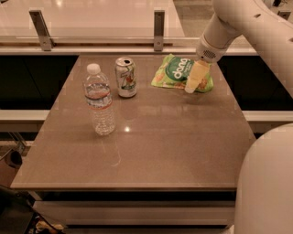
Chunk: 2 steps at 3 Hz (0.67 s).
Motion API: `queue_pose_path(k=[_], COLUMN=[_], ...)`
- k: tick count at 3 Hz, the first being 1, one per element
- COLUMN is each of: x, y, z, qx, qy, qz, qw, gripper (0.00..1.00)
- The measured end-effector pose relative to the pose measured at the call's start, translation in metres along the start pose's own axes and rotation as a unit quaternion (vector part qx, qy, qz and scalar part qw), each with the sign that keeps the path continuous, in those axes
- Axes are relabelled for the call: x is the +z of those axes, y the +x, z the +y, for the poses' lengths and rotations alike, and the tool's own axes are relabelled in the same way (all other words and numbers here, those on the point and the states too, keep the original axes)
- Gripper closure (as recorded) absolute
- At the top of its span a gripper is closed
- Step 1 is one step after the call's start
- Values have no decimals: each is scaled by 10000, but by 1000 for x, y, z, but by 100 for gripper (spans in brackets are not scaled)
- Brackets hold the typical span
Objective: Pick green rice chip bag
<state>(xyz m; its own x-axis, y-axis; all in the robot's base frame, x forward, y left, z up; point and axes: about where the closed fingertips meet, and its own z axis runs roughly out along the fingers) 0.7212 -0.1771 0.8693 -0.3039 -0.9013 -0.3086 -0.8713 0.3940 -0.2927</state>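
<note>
Camera view looks down on a brown, faintly glossy bench that fills most of the scene. Its top carries soft reflections of overhead light and of the things standing on it. Behind its far edge runs a pale, shiny counter with two upright metal brackets, one at the left and one near the middle. To either side of the bench the space drops into dark gaps, each crossed by a light horizontal ledge. At the lower left a patch of floor shows dim clutter that is too dark to make out.

The robot's white body bulks up in the lower right corner, and its arm reaches in from the upper right, angling down and to the left.

A clear water bottle with a white cap stands upright on the left half of the bench. The bag lies flat at the far right of the bench, near the back edge, with its dark green round logo facing up. A can stands upright between bottle and bag, just left of the bag and apart from it.

The gripper points down over the bag's right part, its pale tip at or just above the wrapper. Whether it touches the bag cannot be told, but it is spread wide open.
</note>
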Motion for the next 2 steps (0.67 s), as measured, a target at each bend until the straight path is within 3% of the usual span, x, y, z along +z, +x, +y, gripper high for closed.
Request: queue_pose_path(k=[1, 2], x=[0, 14], y=[0, -6], z=[0, 0], qx=[0, 74], qy=[-1, -47], qz=[0, -224], qw=[10000, 9997], gripper=[0, 0])
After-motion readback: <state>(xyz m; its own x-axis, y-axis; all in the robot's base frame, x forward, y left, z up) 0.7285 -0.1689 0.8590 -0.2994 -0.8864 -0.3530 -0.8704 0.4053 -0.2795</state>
